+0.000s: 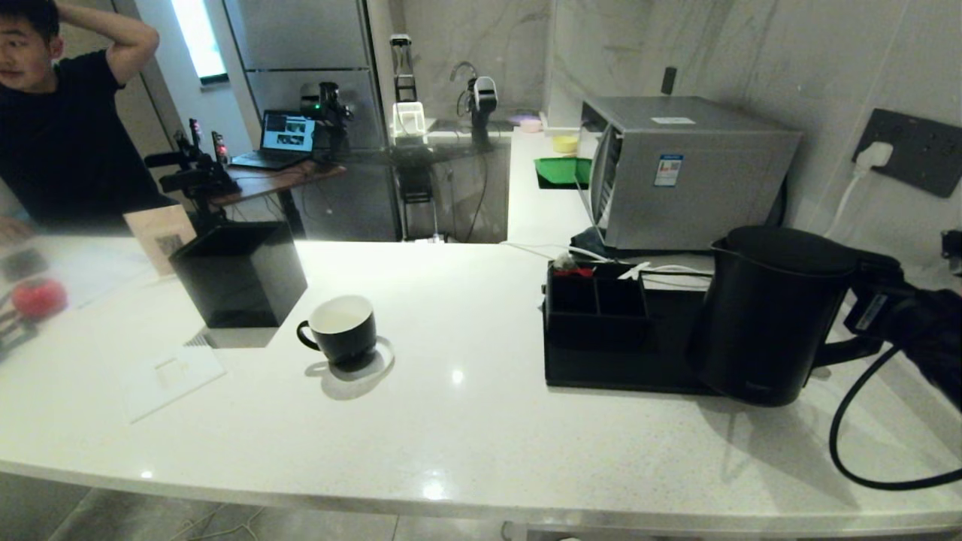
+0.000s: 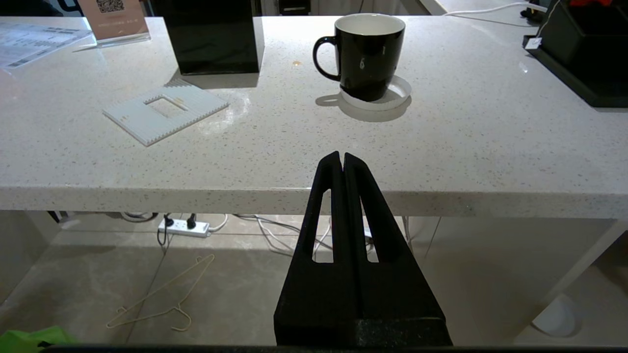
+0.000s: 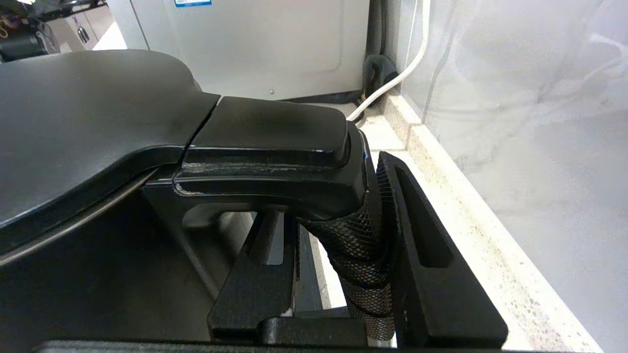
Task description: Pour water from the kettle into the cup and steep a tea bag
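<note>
Black jaws, right gripper (image 3: 338, 274): clamped across the kettle (image 1: 766, 315) handle, holding the kettle up.
Kettle: held up off the desk (image 1: 481, 421), right of the cup (image 1: 342, 329).
Left gripper (image 2: 342, 159): jaws together, parked below the desk edge.

Right claw (image 3: 338, 274) reaching in from 3 o'clock, fingers clamped on a wrapped handle. Left claw (image 2: 342, 159) parked low at 6 o'clock, fingers pressed together.
</note>
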